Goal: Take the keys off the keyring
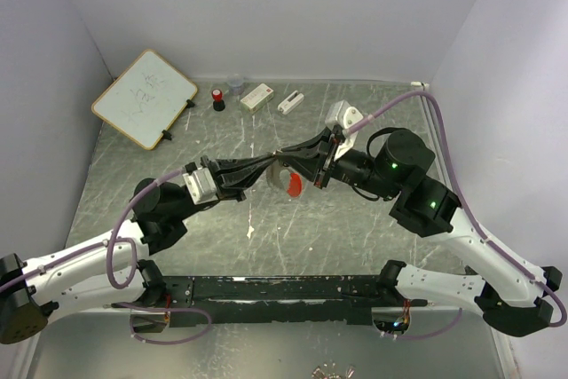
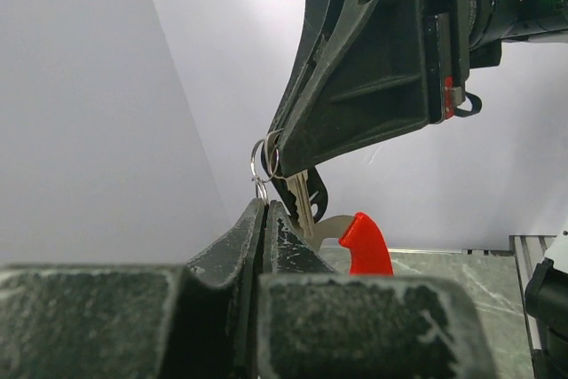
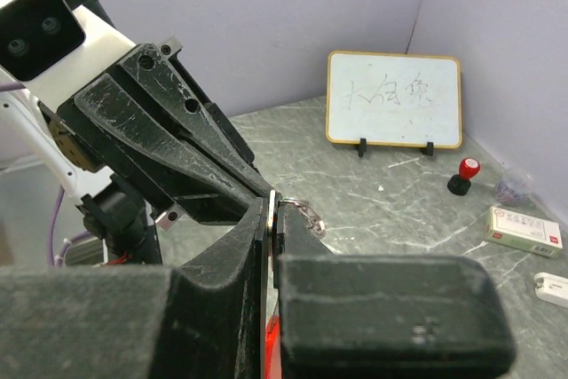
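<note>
We see the grey marbled table [image 1: 355,237] with both arms reaching in over its middle: the left arm [image 1: 80,259] from the near left, the right arm [image 1: 461,237] from the near right. A small whiteboard [image 1: 144,98] stands on feet at the far left corner.

The left gripper [image 1: 269,164] and the right gripper [image 1: 282,157] meet tip to tip above the table's centre. In the left wrist view we see the left gripper's fingers pressed together, nipping the thin silvery loop of the keyring [image 2: 260,164] at their very tips. In the right wrist view the right gripper's fingers are likewise squeezed nearly flat, with a thin sliver of metal caught between them. We cannot tell whether that is the loop or a key.

The keyring hangs in the air between the two grippers, off the table. A silver key [image 2: 300,203] dangles just below the right gripper's tip, and the red clip [image 2: 366,244] hangs lowest.

Along the far edge, well apart from the grippers, stand a red-knobbed black stamp [image 1: 217,99] and a small white box [image 1: 256,97].
</note>
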